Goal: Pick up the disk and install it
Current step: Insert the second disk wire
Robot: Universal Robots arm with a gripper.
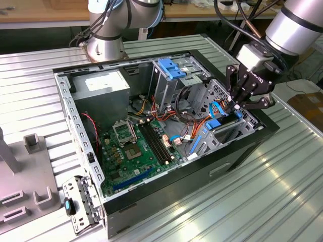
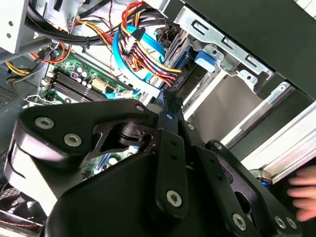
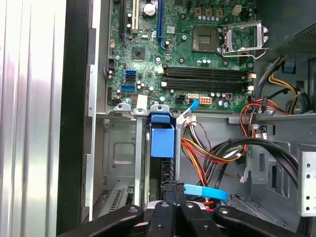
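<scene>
Gripper [image 1: 237,104]: hanging over the drive bay at the corner of the open computer case on the exterior view's right, its black fingers [image 3: 170,207] drawn close together and reaching down into the bay. They appear to be pinching the curved blue cable, though the contact itself is hiding behind the fingers.

Disk [image 3: 162,143]: sitting on edge in the metal bay, directly under the fingers, its blue carrier showing between the bay's grey rails. Its long axis is running down into the slot, in line with the fingers' reach. It looks to be most of the way in; whether it is latching I cannot tell.

Bay [image 1: 252,121]: standing just beside the case's black outer wall, with the bundle of red, orange and yellow wires [image 3: 217,153] crowding close on the inner side.

Motherboard [image 1: 139,146]: lying flat on the case floor, well apart from the fingers, past the bay.

Case [image 1: 166,196]: resting on its side on the ribbed metal table [image 1: 242,201].
</scene>
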